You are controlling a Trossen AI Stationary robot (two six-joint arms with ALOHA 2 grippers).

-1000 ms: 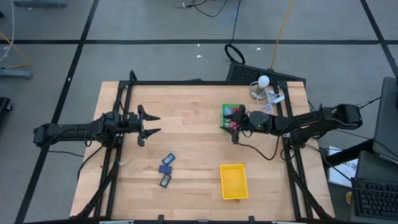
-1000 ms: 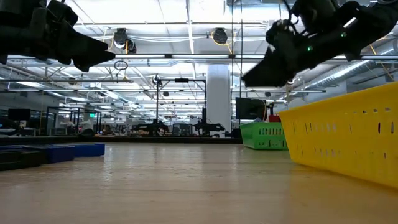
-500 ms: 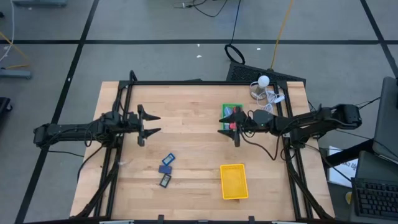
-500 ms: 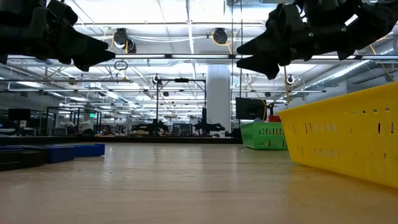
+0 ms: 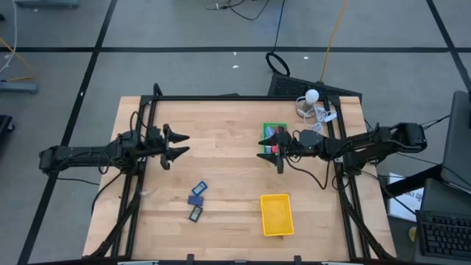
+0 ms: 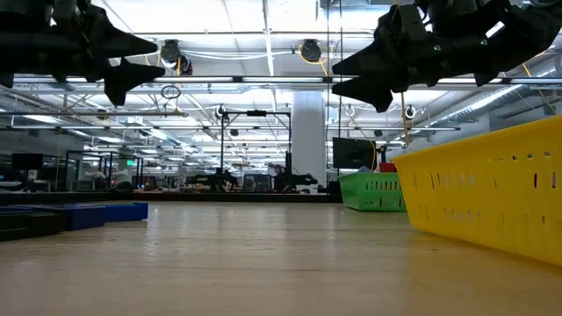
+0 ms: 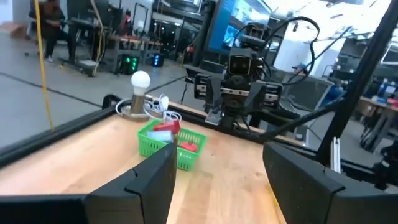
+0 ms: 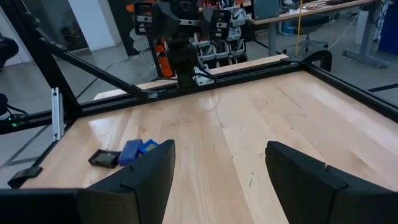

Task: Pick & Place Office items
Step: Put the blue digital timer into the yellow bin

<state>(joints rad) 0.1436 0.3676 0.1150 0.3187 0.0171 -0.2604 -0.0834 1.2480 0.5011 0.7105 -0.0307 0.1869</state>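
Observation:
Three small pieces, two blue and one dark navy (image 5: 196,200), lie flat on the wooden table left of centre; they also show in the right wrist view (image 8: 127,152). The green tray (image 5: 275,129) holds red pieces (image 7: 189,146) and a pale one (image 7: 163,128). My left gripper (image 5: 182,145) hovers open and empty above the table's left part, pointing right. My right gripper (image 5: 260,147) hovers open and empty at the green tray's left side, pointing left. Both are well above the table in the low view: the left gripper (image 6: 151,58) and the right gripper (image 6: 337,77).
A yellow tray (image 5: 277,214) stands near the front edge, right of centre. A lamp with a white bulb (image 5: 312,96) and cords sits at the far right corner. A black frame (image 5: 221,98) runs round the table. Bare wood lies between the two grippers.
My right gripper has tipped up from a downward slant over the green tray to about level, then held still. My left gripper has turned about its own long axis while staying in place. The pieces on the table have not moved.

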